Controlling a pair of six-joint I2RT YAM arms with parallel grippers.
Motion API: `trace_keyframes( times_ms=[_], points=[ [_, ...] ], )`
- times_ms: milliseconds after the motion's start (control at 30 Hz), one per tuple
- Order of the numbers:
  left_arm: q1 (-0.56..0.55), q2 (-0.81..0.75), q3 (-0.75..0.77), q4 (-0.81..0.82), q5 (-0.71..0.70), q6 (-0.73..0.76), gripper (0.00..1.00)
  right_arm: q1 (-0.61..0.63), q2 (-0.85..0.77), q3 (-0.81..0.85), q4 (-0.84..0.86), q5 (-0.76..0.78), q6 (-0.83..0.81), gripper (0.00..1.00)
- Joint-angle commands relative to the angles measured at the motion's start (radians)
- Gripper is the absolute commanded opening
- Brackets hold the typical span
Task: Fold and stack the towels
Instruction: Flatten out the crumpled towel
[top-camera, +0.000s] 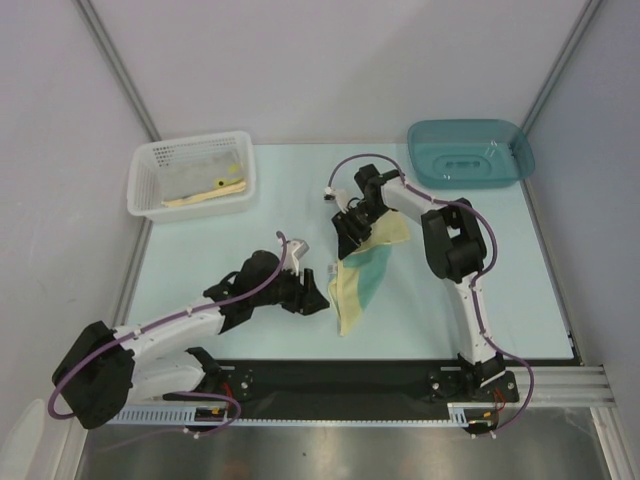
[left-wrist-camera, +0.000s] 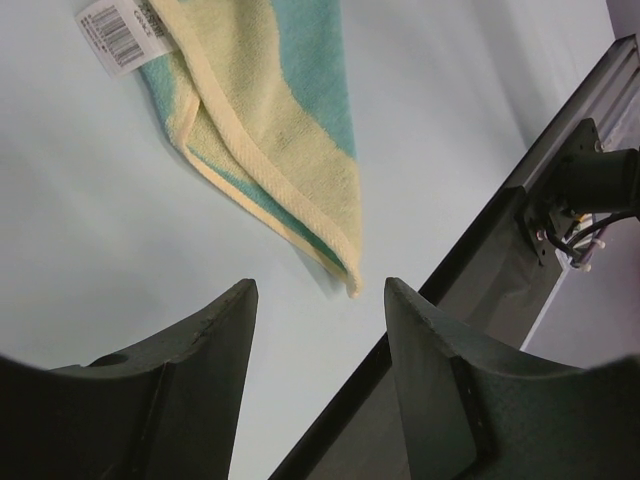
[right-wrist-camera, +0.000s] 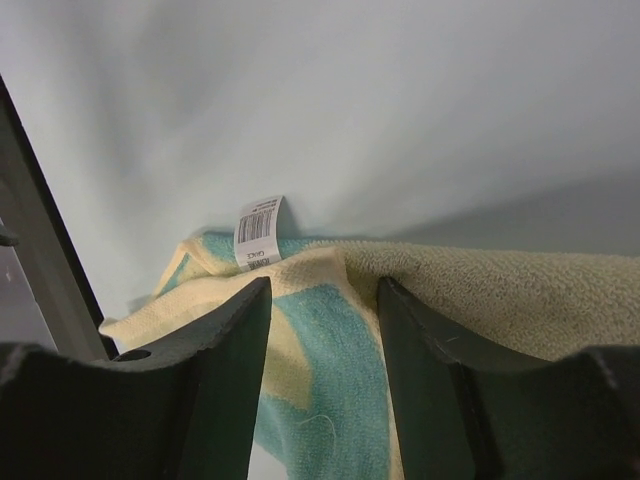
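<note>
L claw: raised at the near-left of the towel, fingers apart, nothing between them. Towel's near corner is just ahead of the tips, not touching.
Towel: yellow w/ teal stripe, mid table, between the two claws. Bunched and partly doubled over, long edge running near-left to far-right, barcode tag showing at one end. Not a tidy fold.
R claw: at the towel's far edge, by the tag. Fingers show a gap w/ cloth filling it; can't tell from wrist cam if it's pinching or just resting over it.
Done: looks like one towel already put away (see basket). Table towel prob. at its first fold, corners not lined up.
Left to do: square up and finish folding this one, then carry it to the stack. No other loose towels in view, so est. late in the task.
Basket: white mesh, far left. Holds a flat pale basket towel w/ a yellow edge at the front, lying level on the floor of it.
Bin: teal, see-through, far right, well apart from the towel. No cloth seen in it.
</note>
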Motion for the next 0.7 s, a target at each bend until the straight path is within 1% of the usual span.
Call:
trace_keyframes(
  times_ms=[0,233,267,333,400,433,500,533,567,667],
  points=[
    [-0.005,0.0,-0.028,0.049,0.008,-0.011,0.6,0.008,0.048,0.062,-0.04,-0.031,-0.061,0.54],
    [-0.009,0.029,-0.046,0.093,0.02,-0.026,0.6,0.01,0.068,0.069,-0.068,-0.07,-0.087,0.5],
    [-0.019,0.035,-0.051,0.101,0.019,-0.031,0.6,0.013,0.069,0.067,-0.068,-0.061,-0.086,0.45],
    [-0.029,0.054,-0.057,0.124,0.014,-0.041,0.6,0.013,0.066,0.067,-0.069,-0.058,-0.089,0.4],
    [-0.058,0.063,-0.069,0.154,0.011,-0.055,0.6,0.007,0.052,0.058,-0.065,-0.07,-0.09,0.28],
    [-0.069,0.075,-0.077,0.164,-0.001,-0.061,0.59,0.002,0.043,0.052,-0.052,-0.082,-0.084,0.14],
    [-0.108,0.088,-0.086,0.2,-0.006,-0.075,0.58,-0.021,0.02,0.027,-0.017,-0.102,-0.045,0.05],
    [-0.133,0.098,-0.093,0.213,-0.016,-0.083,0.58,-0.03,-0.006,-0.005,0.035,-0.11,-0.022,0.0],
    [-0.147,0.109,-0.094,0.222,-0.021,-0.086,0.57,-0.039,-0.024,-0.023,0.063,-0.114,0.027,0.0],
    [-0.196,0.146,-0.094,0.263,-0.035,-0.095,0.56,-0.076,-0.099,-0.111,0.178,-0.15,0.09,0.0]
  ],
)
